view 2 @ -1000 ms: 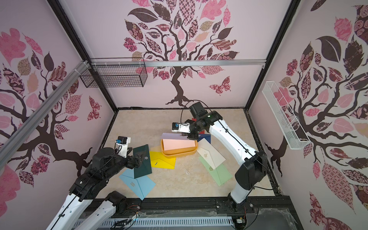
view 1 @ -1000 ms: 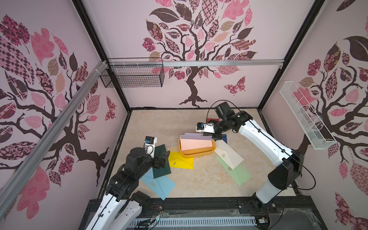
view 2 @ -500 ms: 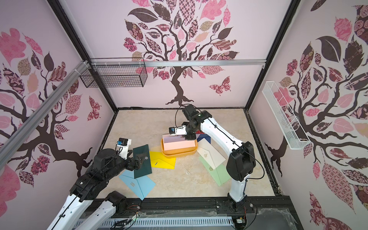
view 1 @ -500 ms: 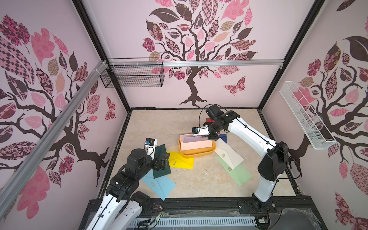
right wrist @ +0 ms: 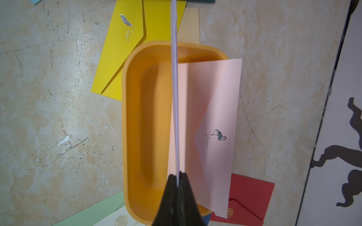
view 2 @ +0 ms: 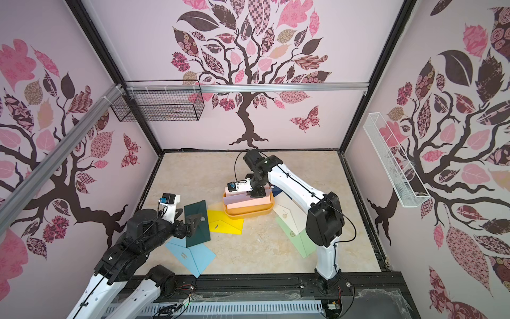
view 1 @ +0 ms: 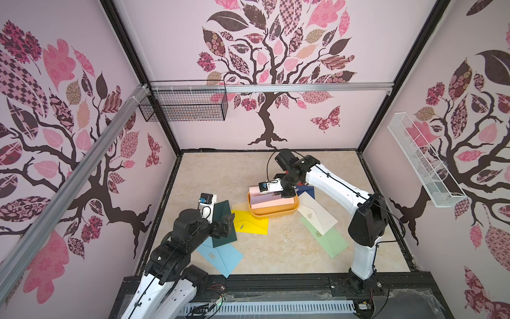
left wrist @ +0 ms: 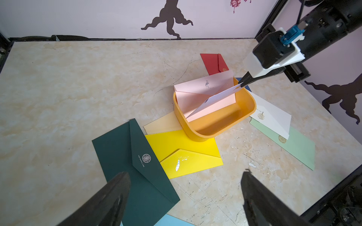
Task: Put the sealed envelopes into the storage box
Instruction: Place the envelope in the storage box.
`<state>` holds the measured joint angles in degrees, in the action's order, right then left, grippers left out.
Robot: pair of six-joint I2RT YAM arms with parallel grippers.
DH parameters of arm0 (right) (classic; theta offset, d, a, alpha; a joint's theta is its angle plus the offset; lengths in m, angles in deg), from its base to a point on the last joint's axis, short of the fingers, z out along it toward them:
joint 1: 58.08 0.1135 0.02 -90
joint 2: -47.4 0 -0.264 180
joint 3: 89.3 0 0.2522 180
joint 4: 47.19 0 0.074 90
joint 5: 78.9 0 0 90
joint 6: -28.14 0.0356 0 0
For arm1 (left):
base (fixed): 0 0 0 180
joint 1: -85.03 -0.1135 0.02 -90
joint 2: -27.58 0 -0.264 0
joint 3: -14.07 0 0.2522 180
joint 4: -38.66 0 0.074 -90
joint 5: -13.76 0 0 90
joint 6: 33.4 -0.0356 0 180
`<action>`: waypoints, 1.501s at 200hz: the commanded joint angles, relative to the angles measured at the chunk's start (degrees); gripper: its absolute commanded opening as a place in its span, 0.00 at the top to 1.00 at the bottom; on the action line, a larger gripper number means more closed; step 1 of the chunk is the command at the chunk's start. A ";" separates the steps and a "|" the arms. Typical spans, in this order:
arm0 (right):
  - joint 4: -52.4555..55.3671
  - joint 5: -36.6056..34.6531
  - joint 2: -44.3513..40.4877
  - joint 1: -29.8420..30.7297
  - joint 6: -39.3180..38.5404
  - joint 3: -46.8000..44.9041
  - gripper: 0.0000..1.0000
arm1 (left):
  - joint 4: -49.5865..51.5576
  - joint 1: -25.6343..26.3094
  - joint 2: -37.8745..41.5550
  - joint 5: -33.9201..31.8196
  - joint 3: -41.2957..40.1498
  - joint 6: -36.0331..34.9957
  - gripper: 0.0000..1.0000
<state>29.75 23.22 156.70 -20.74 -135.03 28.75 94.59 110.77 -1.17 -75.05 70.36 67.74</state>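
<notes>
The marbled table [left wrist: 78, 78] under everything is smooth and scuffed, so I judge a dropped sheet would skate; directly below my right gripper [right wrist: 178, 175] the storage box [right wrist: 125, 117] is a glossy orange tub with rounded corners and slick walls, so I should keep my load parallel to its long sides and lower it before letting go; the pink envelope [right wrist: 215, 97], matte card with a small flamingo emblem [right wrist: 217, 135], leans just beside my tips against the long wall, and I should not knock it; my right jaws are pressed together on one end of the lilac envelope [right wrist: 175, 97], thin stiff paper on edge, sloping away from my tips down into the tub; my left gripper [left wrist: 184, 174] is spread wide and empty above the dark green envelope [left wrist: 117, 152].
</notes>
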 commanded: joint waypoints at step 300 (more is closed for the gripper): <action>-7.80 -6.49 7.64 0.29 2.55 0.46 0.78 | -0.11 2.75 -0.28 -1.02 -0.46 0.04 0.03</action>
<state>23.04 17.34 163.17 -20.48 -132.98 29.06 94.59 113.08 -1.58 -75.40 70.36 67.71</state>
